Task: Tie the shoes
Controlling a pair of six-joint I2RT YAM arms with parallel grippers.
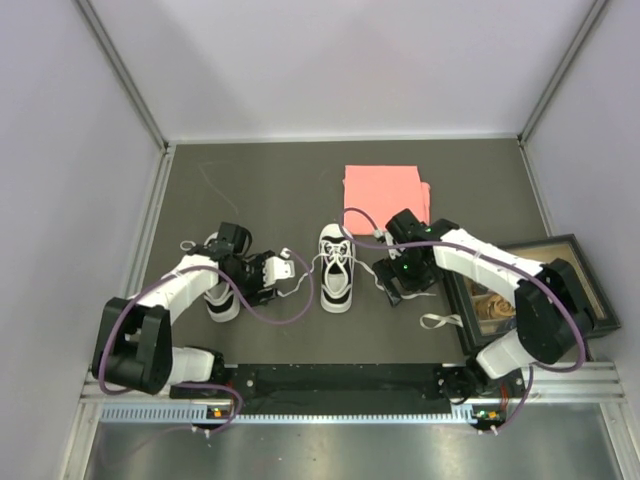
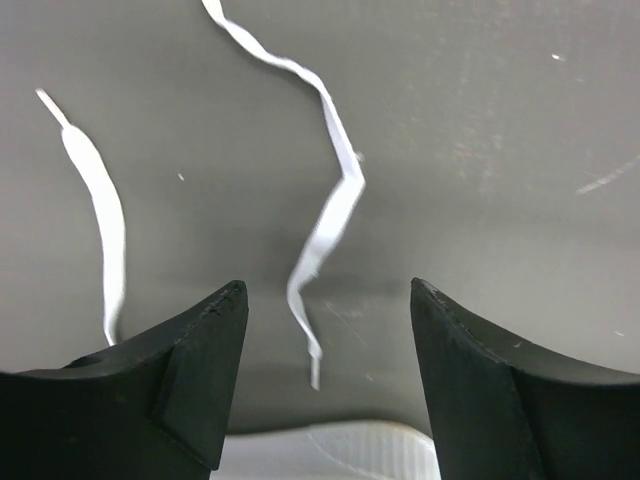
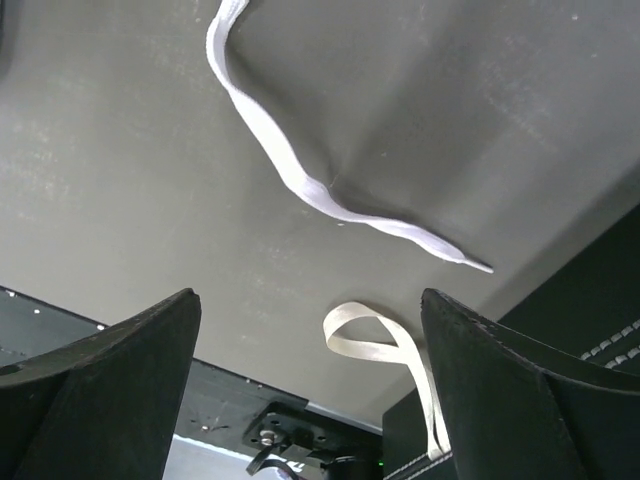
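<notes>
Your left claw (image 2: pixel 327 284) is gaping, gripping nothing, straddling a flat white shoelace (image 2: pixel 335 215) for a pinch. The white-and-black low-top sneaker (image 1: pixel 337 268) is sitting between both claws. Your right claw (image 3: pixel 310 294) is gaping too, another white lace (image 3: pixel 285 167) lying ahead.

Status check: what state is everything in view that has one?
Middle shoe: upright, laces untied.
Left shoe: upright, partly hidden under the arm.
Left gripper: open, lace between the jaws, not clamped.
Right gripper: open, empty.
</notes>
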